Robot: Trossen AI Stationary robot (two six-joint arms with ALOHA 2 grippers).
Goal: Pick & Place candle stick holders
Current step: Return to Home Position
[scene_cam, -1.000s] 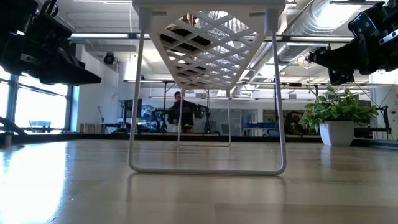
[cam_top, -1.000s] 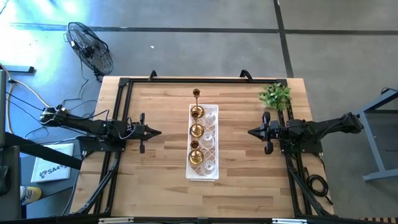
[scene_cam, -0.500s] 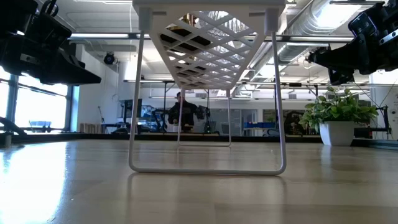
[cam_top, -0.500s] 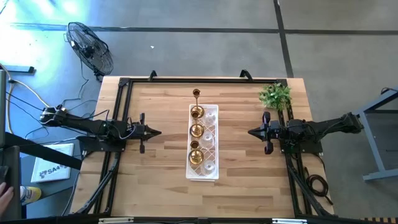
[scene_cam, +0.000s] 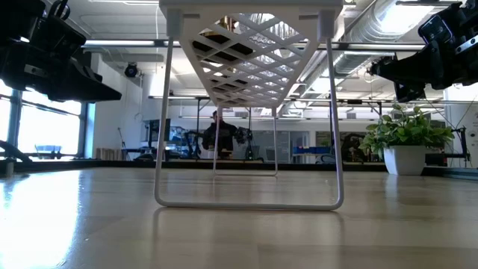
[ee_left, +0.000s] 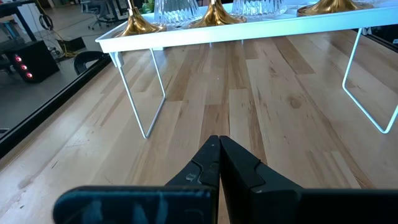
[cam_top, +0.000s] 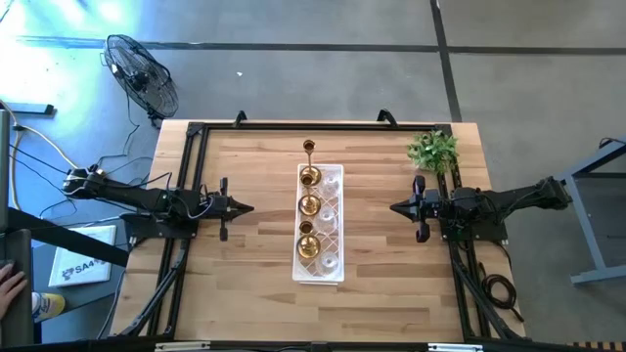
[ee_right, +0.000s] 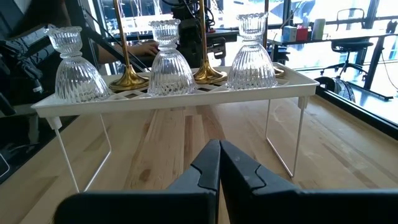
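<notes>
Six candle stick holders (cam_top: 309, 205) stand on the white lattice shelf (cam_top: 319, 281) in the middle of the desk (cam_top: 245, 284). The three gold holders (ee_left: 138, 25) are in the row nearer my left arm and the three glass holders (ee_right: 166, 59) nearer my right, exactly as a second ago. The one change I see is a person's hand (cam_top: 10, 286), now showing over the dark stand off the desk's left side. The left pincer (cam_top: 249, 207) and right pincer (cam_top: 394, 207) hang well clear on either side of the shelf, fingers pressed together, holding nothing.
</notes>
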